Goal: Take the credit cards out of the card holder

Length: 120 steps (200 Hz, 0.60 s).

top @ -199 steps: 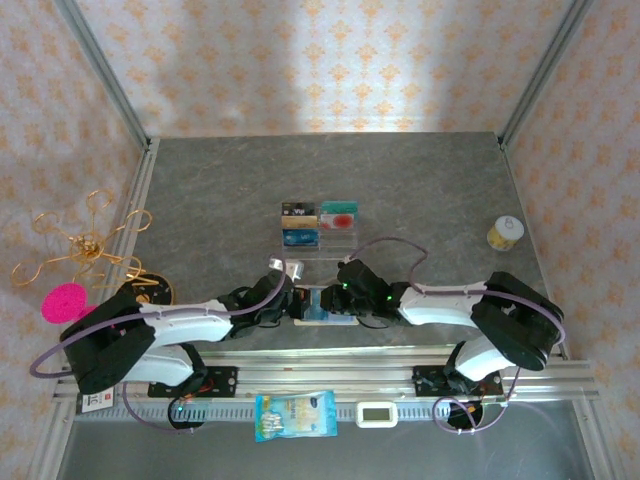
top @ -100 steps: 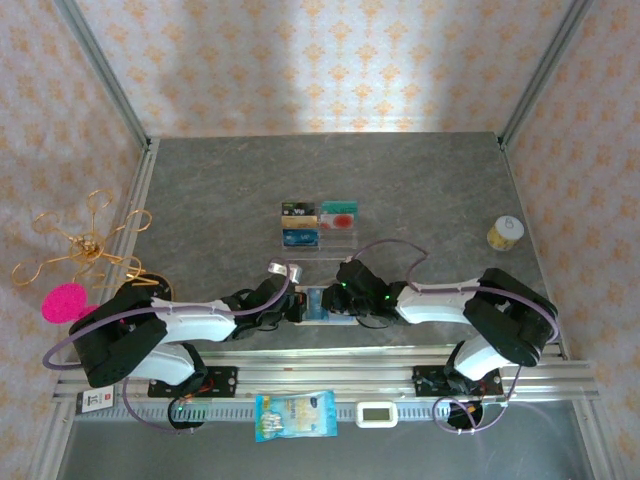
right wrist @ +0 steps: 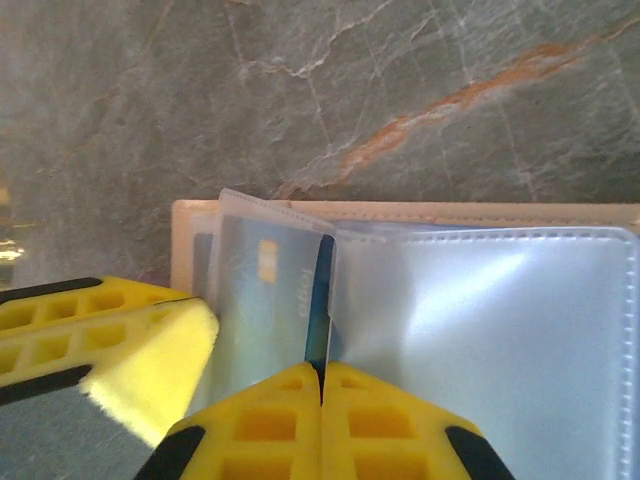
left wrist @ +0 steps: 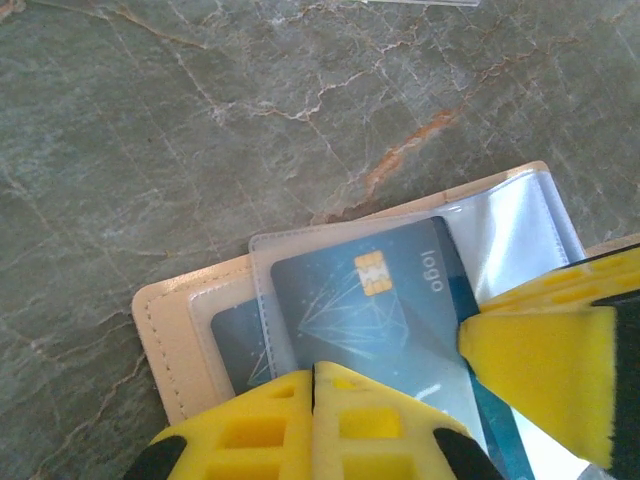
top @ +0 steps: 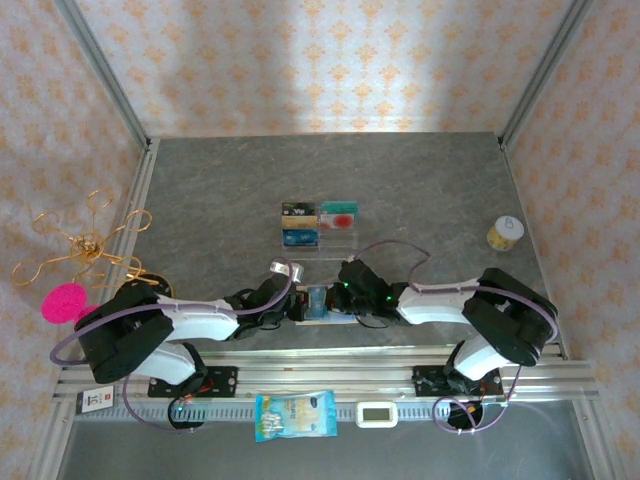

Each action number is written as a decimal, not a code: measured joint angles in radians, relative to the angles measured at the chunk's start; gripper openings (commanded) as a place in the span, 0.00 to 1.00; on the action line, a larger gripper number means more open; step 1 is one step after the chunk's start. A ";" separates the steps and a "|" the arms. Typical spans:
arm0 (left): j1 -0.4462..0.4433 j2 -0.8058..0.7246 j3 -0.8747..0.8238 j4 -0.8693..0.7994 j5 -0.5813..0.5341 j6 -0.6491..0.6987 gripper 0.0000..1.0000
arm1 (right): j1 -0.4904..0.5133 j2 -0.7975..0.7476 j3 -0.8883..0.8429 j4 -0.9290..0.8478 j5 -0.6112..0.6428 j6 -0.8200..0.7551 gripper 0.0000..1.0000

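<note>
The card holder (top: 318, 303), a tan wallet (left wrist: 165, 340) lying open near the table's front edge, shows clear pockets (right wrist: 490, 330). A blue credit card (left wrist: 370, 300) with a gold chip lies in the left pocket. My left gripper (left wrist: 313, 372) is shut, its yellow tips pressing on that pocket. My right gripper (right wrist: 322, 368) is shut on the edge of a blue-teal credit card (right wrist: 320, 300) that stands edgewise between the pocket leaves. In the top view, the left gripper (top: 292, 306) and right gripper (top: 340, 301) meet over the wallet from either side.
A clear acrylic rack (top: 318, 226) holding several cards stands just behind the wallet. A small gold-yellow roll (top: 505, 233) sits at the right, a gold wire stand (top: 85, 245) and pink disc (top: 65, 300) at the left. A snack packet (top: 295, 415) lies below the rail.
My right gripper's jaws have closed onto the card's edge. The left arm has crept slightly rightward, staying shut on the wallet's left side.
</note>
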<state>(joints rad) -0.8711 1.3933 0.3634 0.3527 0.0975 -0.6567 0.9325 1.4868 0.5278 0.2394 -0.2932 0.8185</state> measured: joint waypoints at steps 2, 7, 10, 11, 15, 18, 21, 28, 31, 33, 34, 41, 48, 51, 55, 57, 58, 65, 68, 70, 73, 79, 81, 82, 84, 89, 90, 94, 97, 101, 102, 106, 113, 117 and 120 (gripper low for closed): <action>0.000 -0.001 0.000 0.000 0.000 0.000 0.00 | 0.000 -0.004 -0.002 0.001 0.000 0.002 0.00; 0.000 -0.004 -0.001 -0.003 0.000 0.000 0.00 | 0.000 -0.020 -0.012 0.002 0.005 0.005 0.00; 0.000 -0.005 -0.002 -0.004 0.000 0.000 0.00 | 0.000 -0.031 -0.018 0.001 0.006 0.006 0.00; 0.000 -0.007 -0.002 -0.005 0.000 0.000 0.00 | 0.000 -0.036 -0.020 0.001 0.008 0.008 0.00; 0.000 -0.009 -0.005 -0.005 0.000 0.000 0.00 | -0.001 -0.048 -0.027 0.001 0.012 0.011 0.00; 0.000 -0.012 -0.006 -0.006 0.000 0.000 0.00 | -0.002 -0.058 -0.032 0.000 0.016 0.012 0.00; 0.000 -0.014 -0.007 -0.008 0.000 0.000 0.00 | -0.003 -0.069 -0.038 0.000 0.019 0.013 0.00; 0.000 -0.019 -0.008 -0.013 0.000 0.000 0.00 | -0.004 -0.088 -0.046 -0.004 0.026 0.017 0.00; 0.000 -0.024 -0.009 -0.015 0.000 0.000 0.00 | -0.005 -0.094 -0.048 -0.006 0.028 0.019 0.00; 0.000 -0.025 -0.009 -0.017 0.000 0.000 0.00 | -0.005 -0.098 -0.049 -0.008 0.031 0.019 0.00; 0.000 -0.026 -0.009 -0.019 0.000 0.000 0.00 | -0.005 -0.099 -0.049 -0.008 0.031 0.019 0.00; 0.000 -0.035 -0.010 -0.027 0.001 0.000 0.00 | -0.006 -0.108 -0.051 -0.014 0.035 0.020 0.00; 0.000 -0.047 -0.011 -0.035 0.003 0.000 0.00 | -0.007 -0.110 -0.051 -0.018 0.039 0.020 0.00; 0.000 -0.053 -0.011 -0.036 0.003 0.000 0.00 | -0.007 -0.110 -0.051 -0.018 0.040 0.019 0.00; 0.000 -0.061 -0.012 -0.039 0.006 0.000 0.00 | -0.007 -0.109 -0.051 -0.021 0.042 0.019 0.00; 0.000 -0.066 -0.012 -0.042 0.007 0.000 0.00 | -0.007 -0.109 -0.051 -0.022 0.042 0.019 0.00; 0.000 -0.068 -0.012 -0.042 0.007 0.000 0.00 | -0.007 -0.109 -0.051 -0.023 0.042 0.019 0.00; -0.002 -0.085 -0.012 -0.042 0.011 0.000 0.00 | -0.007 -0.107 -0.052 -0.024 0.043 0.019 0.00; -0.005 -0.091 -0.012 -0.041 0.013 0.000 0.00 | -0.007 -0.106 -0.052 -0.023 0.043 0.019 0.00; -0.006 -0.094 -0.011 -0.041 0.014 0.000 0.00 | -0.007 -0.106 -0.053 -0.023 0.043 0.019 0.00; -0.008 -0.098 -0.010 -0.041 0.018 0.001 0.00 | -0.007 -0.104 -0.053 -0.023 0.043 0.019 0.00; -0.015 -0.101 -0.005 -0.042 0.022 0.002 0.00 | -0.007 -0.100 -0.053 -0.023 0.043 0.019 0.00; -0.018 -0.101 -0.002 -0.043 0.023 0.003 0.00 | -0.007 -0.100 -0.053 -0.023 0.043 0.019 0.00; -0.019 -0.101 -0.002 -0.043 0.024 0.003 0.00 | -0.007 -0.099 -0.053 -0.023 0.043 0.019 0.00; -0.022 -0.098 0.002 -0.042 0.026 0.004 0.00 | -0.007 -0.097 -0.053 -0.022 0.043 0.019 0.00; -0.029 -0.091 0.012 -0.044 0.028 0.004 0.00 | -0.007 -0.093 -0.053 -0.022 0.043 0.019 0.00; -0.029 -0.089 0.014 -0.043 0.029 0.005 0.00 | -0.007 -0.092 -0.053 -0.022 0.043 0.019 0.00; -0.034 -0.080 0.022 -0.043 0.032 0.005 0.00 | -0.007 -0.090 -0.053 -0.022 0.043 0.019 0.00; -0.036 -0.073 0.028 -0.043 0.035 0.005 0.00 | -0.007 -0.087 -0.053 -0.022 0.043 0.019 0.00; -0.040 -0.059 0.038 -0.042 0.038 0.008 0.00 | -0.007 -0.084 -0.053 -0.022 0.043 0.019 0.00; -0.040 -0.057 0.039 -0.042 0.038 0.008 0.00 | -0.007 -0.084 -0.053 -0.022 0.043 0.019 0.00; -0.041 -0.042 0.048 -0.042 0.045 0.009 0.00 | -0.007 -0.080 -0.053 -0.022 0.043 0.019 0.00; -0.042 -0.020 0.059 -0.042 0.047 0.011 0.00 | -0.007 -0.077 -0.053 -0.022 0.043 0.019 0.00; -0.042 -0.008 0.064 -0.042 0.048 0.011 0.00 | -0.007 -0.075 -0.053 -0.021 0.043 0.019 0.00; -0.042 0.002 0.067 -0.043 0.047 0.011 0.00 | -0.007 -0.074 -0.053 -0.021 0.043 0.019 0.00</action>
<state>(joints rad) -0.9131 1.3949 0.4301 0.3099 0.1448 -0.6453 0.9257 1.4132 0.4744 0.2180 -0.2504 0.8371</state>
